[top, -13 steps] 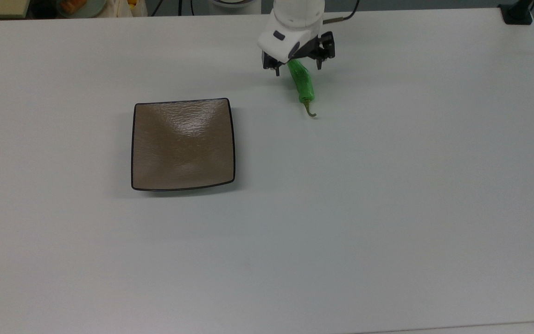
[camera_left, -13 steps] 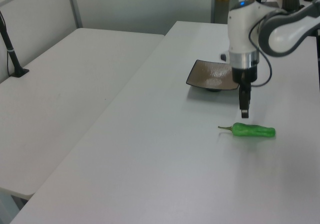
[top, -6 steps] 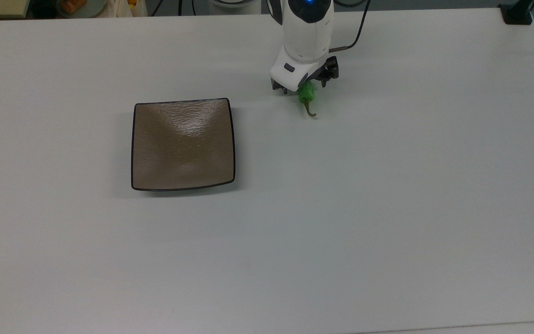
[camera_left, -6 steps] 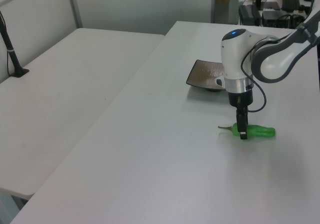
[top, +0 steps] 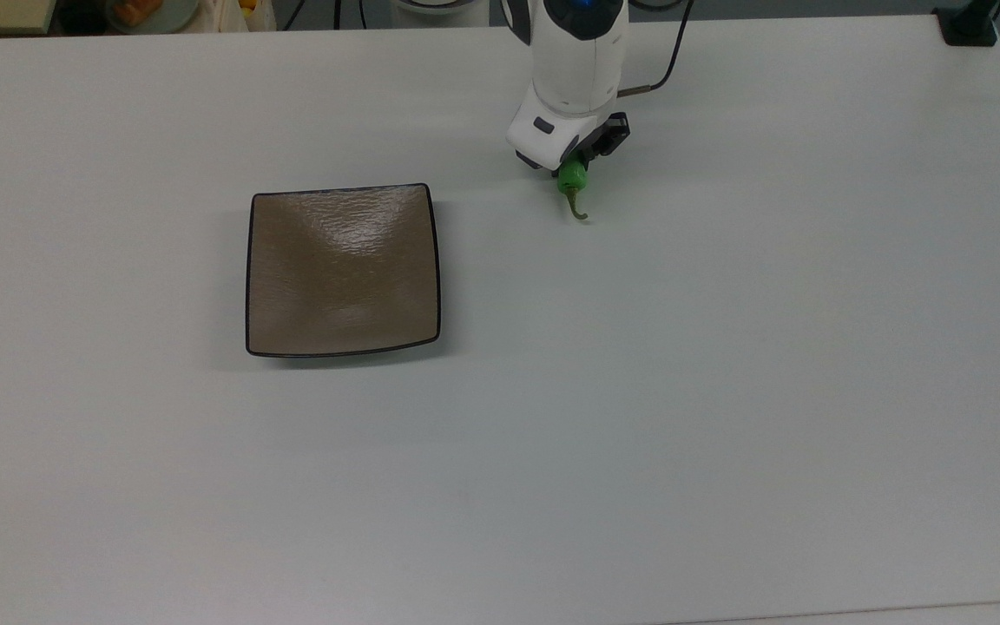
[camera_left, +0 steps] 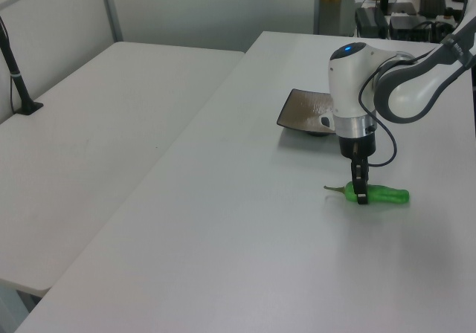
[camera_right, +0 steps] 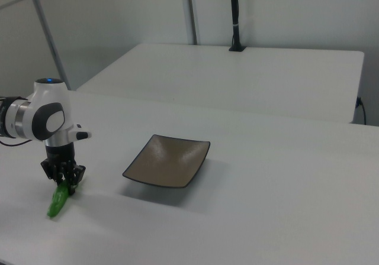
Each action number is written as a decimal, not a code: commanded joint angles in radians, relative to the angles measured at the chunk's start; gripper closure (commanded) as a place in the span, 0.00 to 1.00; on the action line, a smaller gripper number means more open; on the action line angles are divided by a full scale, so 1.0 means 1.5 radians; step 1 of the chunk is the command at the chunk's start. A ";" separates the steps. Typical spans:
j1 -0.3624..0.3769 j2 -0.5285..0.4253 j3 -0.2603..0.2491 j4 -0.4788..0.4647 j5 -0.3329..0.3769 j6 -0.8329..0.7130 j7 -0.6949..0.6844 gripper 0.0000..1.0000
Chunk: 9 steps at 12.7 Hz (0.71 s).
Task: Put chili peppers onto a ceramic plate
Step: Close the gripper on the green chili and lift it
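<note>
1 chili pepper (camera_left: 378,195) lies on the table, clenched by 1 end effector (camera_left: 361,194); 1 ceramic plate (top: 343,270) sits apart.

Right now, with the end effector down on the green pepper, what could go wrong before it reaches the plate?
1. The end effector sits toward the stem end of the chili pepper, not its middle, so the long free end may droop or swing when lifted.
2. The pepper looks rounded and glossy, so it could slip out.
3. The ceramic plate lies apart across bare table; a low carry might strike its raised rim.
</note>
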 commanded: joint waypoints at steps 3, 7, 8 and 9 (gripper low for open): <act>0.002 -0.012 0.000 0.015 -0.007 0.002 -0.007 0.89; -0.010 -0.015 0.000 0.055 -0.007 -0.002 -0.005 0.88; -0.011 -0.015 0.000 0.064 -0.007 -0.001 -0.010 0.88; -0.012 -0.015 0.000 0.082 -0.007 -0.002 -0.010 0.88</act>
